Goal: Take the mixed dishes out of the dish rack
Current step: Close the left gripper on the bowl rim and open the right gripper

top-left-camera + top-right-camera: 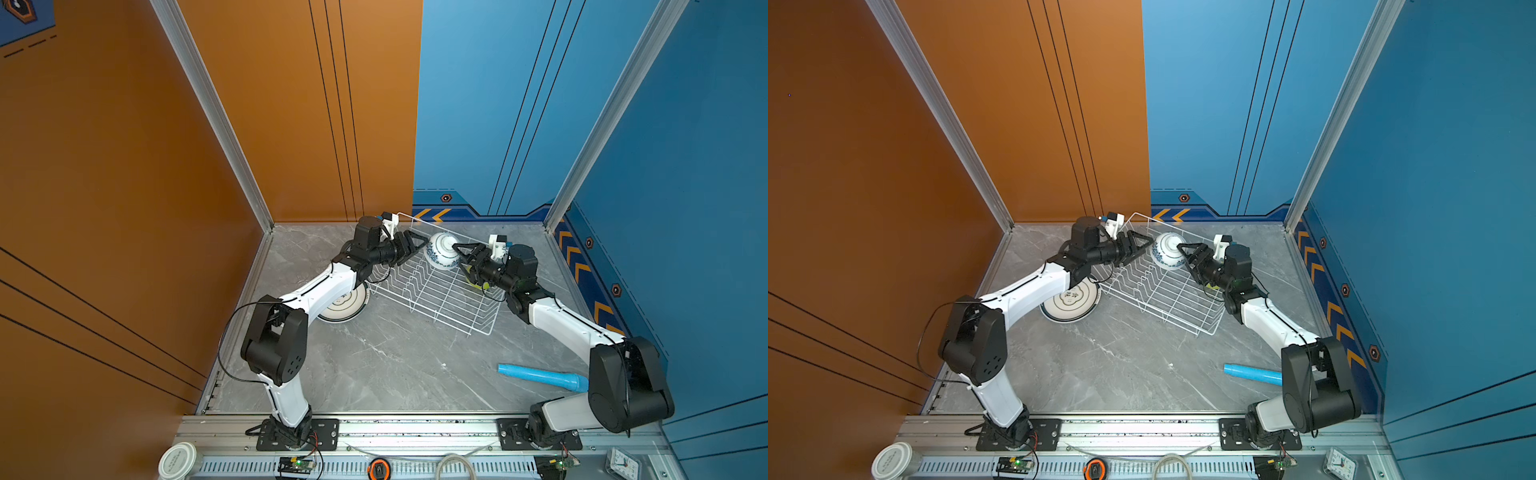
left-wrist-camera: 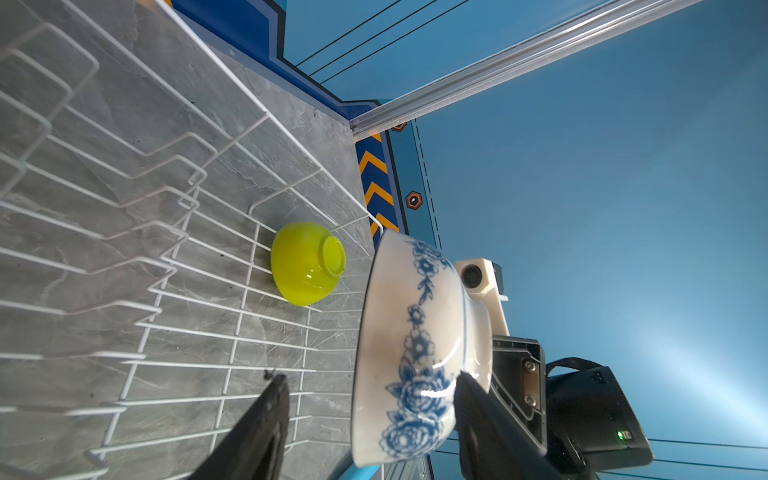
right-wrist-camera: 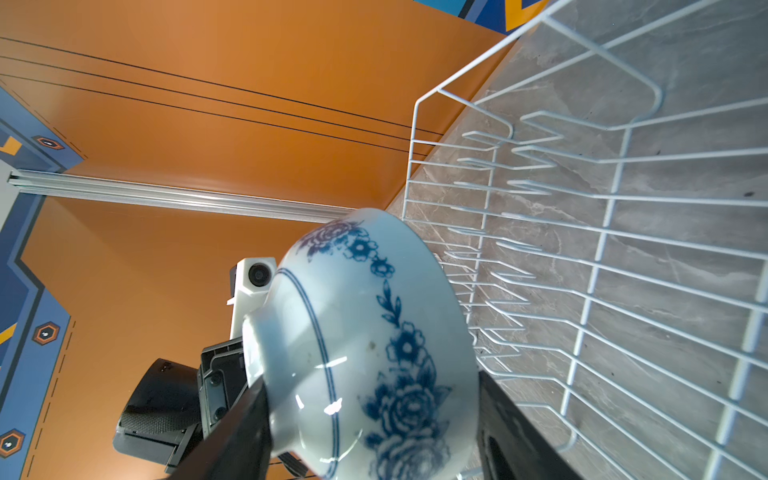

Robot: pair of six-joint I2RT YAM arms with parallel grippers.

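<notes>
A robot cell with a grey marbled surface [image 1: 395, 365], orange wall on the left, blue wall on the right, and two black-and-white arms reaching in from the near edge.

Far left, a round white plate with a dark rim [image 1: 1069, 303] lies flat on the surface, partly under the left arm and just beside the near left corner of the white wire dish rack [image 1: 436, 286]. The rack sits slantwise at the back of the surface, and its zigzag dividers hold no plates.

The left claw [image 1: 422, 247] reaches over the rack's far end. It is released: in the left wrist view one finger [image 2: 270, 415] stands apart from the bowl's rim, while the other finger [image 2: 478, 415] lies against the bowl's side near its foot.

Between the two claws, raised above the rack, is the small white bowl with blue flower patterns [image 1: 441, 250], turned upside down and tilted.

The right claw [image 1: 459, 257] faces the left one and grasps this bowl, with a finger on either side of it in the right wrist view.

Beneath the right claw a lime-green bowl [image 2: 307, 262] lies upside down at the rack's right end. I cannot tell whether it is inside the rack or just beside it.

Near right, a light blue tube [image 1: 540, 376] lies on the surface, well apart from the rack.
</notes>
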